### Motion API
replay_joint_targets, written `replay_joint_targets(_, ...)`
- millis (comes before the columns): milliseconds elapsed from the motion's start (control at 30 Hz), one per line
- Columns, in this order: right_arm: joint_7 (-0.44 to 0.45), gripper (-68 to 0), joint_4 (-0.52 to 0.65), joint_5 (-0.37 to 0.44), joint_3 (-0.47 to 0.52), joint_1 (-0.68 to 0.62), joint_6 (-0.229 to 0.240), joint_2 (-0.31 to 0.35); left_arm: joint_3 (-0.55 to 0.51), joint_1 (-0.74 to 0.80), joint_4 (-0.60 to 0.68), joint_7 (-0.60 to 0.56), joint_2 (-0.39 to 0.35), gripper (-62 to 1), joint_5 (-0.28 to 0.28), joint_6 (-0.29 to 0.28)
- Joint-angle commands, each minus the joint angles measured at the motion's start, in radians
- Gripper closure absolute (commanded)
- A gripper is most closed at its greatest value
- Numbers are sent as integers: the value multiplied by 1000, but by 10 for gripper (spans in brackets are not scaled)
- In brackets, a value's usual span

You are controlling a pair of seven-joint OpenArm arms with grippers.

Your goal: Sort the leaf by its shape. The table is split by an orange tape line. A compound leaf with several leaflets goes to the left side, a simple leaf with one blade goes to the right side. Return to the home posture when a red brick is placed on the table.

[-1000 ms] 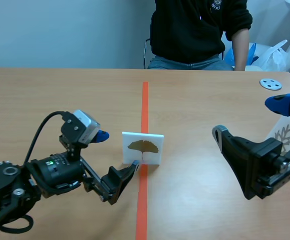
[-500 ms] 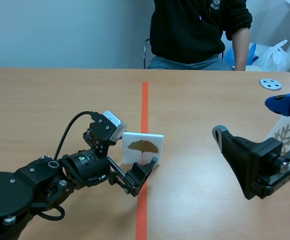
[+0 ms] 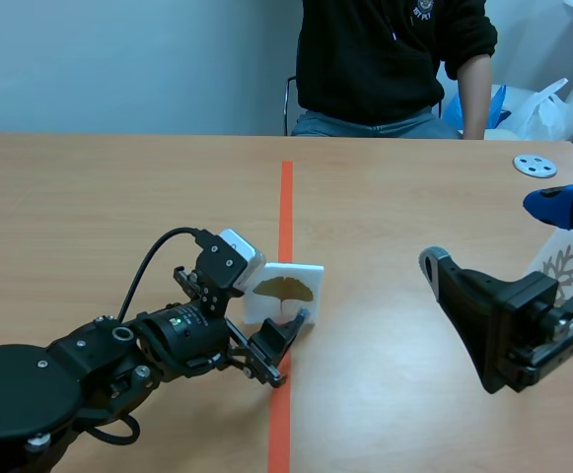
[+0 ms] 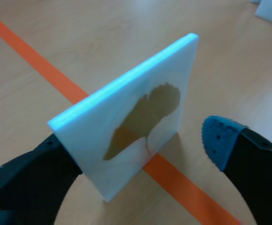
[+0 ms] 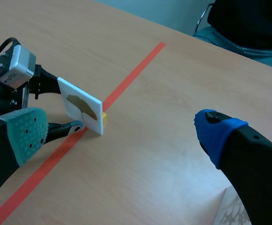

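Straddling the white square card printed with a brown fan-shaped leaf [image 3: 282,291], upright on the orange tape line [image 3: 286,197] at the middle of the tabletop [image 3: 118,197], the left gripper [image 4: 136,145] stands open, presumably to carry this single-blade leaf rightward. The right gripper [image 5: 121,129] hangs wide open, empty, over the right side.

Bright, even indoor light, seemingly from overhead, faint soft shadow beside leaf card [image 4: 140,108]

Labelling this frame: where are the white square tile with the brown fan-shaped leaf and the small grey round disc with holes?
White square tile with the brown fan-shaped leaf [image 4: 150,112], left wrist view, on the printed leaf.
Small grey round disc with holes [image 3: 535,165], scene view, on its top face.
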Motion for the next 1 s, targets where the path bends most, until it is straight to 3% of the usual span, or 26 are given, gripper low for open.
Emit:
replay_joint_targets(0,15,-651,3,11,11,0,0,3,0,-14,24,-14,6,-345,-4,-1)
replay_joint_targets(167,15,-651,3,11,11,0,0,3,0,-14,24,-14,5,-152,-5,-1)
replay_joint_targets(333,15,-651,3,11,11,0,0,3,0,-13,29,-9,5,-45,-7,-6)
replay_joint_targets(500,22,-651,3,11,11,1,0,3,0,12,124,66,-23,-38,-15,-14)
replay_joint_targets(733,33,-651,3,11,11,1,0,3,-45,97,399,201,-107,-38,-141,-13)
replay_joint_targets(800,33,-651,3,11,11,1,0,3,-82,128,470,248,-130,-38,-193,-13)
replay_joint_targets(967,33,-651,3,11,11,1,0,3,-212,204,595,280,-179,-39,-252,-8)
